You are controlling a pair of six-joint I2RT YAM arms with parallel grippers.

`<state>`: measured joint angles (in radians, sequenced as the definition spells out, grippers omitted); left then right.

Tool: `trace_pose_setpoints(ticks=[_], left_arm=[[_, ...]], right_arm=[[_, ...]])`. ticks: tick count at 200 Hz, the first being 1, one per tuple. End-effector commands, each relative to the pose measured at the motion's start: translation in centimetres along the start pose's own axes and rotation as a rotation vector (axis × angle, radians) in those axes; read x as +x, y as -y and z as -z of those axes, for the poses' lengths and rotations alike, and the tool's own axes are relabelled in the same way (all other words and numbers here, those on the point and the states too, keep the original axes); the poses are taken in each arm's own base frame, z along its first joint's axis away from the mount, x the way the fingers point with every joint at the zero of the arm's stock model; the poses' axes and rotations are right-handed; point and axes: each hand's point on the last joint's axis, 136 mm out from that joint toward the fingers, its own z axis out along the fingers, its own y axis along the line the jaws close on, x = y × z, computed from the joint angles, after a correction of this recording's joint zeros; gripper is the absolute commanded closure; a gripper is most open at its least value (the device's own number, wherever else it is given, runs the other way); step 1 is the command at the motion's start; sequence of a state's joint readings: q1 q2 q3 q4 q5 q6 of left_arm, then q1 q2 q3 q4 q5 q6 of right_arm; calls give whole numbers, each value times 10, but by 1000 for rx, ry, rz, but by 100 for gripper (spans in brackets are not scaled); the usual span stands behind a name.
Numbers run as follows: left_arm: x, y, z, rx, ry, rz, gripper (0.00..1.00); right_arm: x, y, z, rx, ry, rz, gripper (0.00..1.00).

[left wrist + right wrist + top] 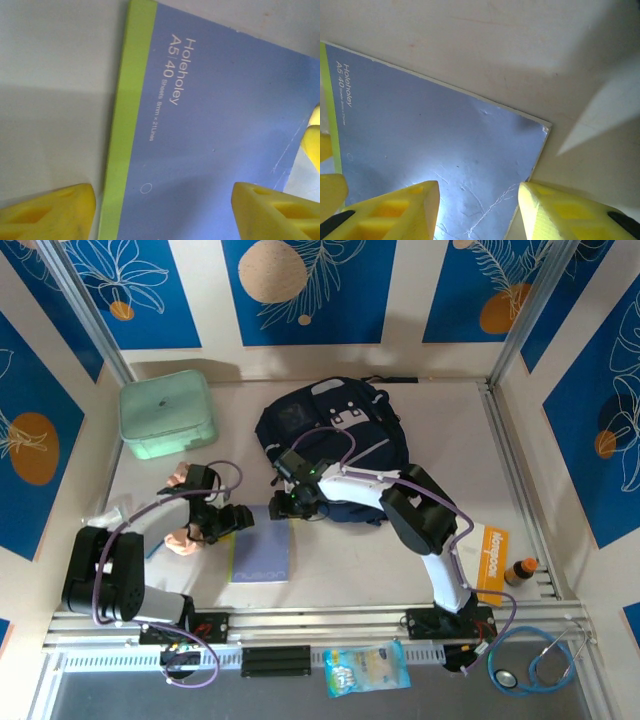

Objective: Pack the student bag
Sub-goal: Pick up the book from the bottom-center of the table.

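Jaws on both arms are standing apart, gripping nothing. Left gripper (162, 202) is hovering low over the blue notebook (215, 130) — its yellow fingertips (60, 210) are straddling the green spine strip, one over bare table (450, 440), one over the cover. Right gripper (477, 197) is hanging over the notebook's other side, one finger over the cover, the other at its edge. Contact with the cover: cannot tell. Student bag (335, 430) is lying flat at the far middle of the table, just beyond the right gripper — the notebook is lying outside it, on the near side. Mint lidded box (165, 418) is sitting at far left.
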<state>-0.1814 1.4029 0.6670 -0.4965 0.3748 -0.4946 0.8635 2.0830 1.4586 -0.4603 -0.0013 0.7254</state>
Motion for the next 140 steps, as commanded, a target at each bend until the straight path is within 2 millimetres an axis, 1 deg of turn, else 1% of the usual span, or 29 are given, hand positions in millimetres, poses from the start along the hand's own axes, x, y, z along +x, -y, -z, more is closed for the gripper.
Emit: trace_pose_setpoints(ticks=[1, 18, 35, 48, 67, 84, 100, 117, 140], left_arm=[[10, 27, 4, 122, -68, -34, 32], [6, 38, 14, 151, -51, -54, 33], [4, 58, 30, 231, -41, -103, 34], [2, 69, 43, 261, -33, -139, 33], [1, 77, 55, 277, -21, -162, 34], [1, 78, 55, 288, -16, -155, 35], [3, 81, 51, 321, -24, -147, 39], [7, 80, 44, 339, -53, -136, 46], [7, 72, 38, 292, -72, -130, 56]], right_arm=[[10, 18, -16, 53, -56, -37, 51], [10, 19, -17, 54, -58, -40, 51], [11, 20, -18, 57, -61, -47, 51], [11, 21, -18, 59, -62, -50, 52], [11, 23, -18, 61, -63, -56, 52], [11, 24, -19, 65, -62, -56, 52], [11, 24, -19, 61, -61, -53, 52], [11, 23, -19, 60, -62, -52, 52], [12, 25, -20, 65, -64, -51, 52]])
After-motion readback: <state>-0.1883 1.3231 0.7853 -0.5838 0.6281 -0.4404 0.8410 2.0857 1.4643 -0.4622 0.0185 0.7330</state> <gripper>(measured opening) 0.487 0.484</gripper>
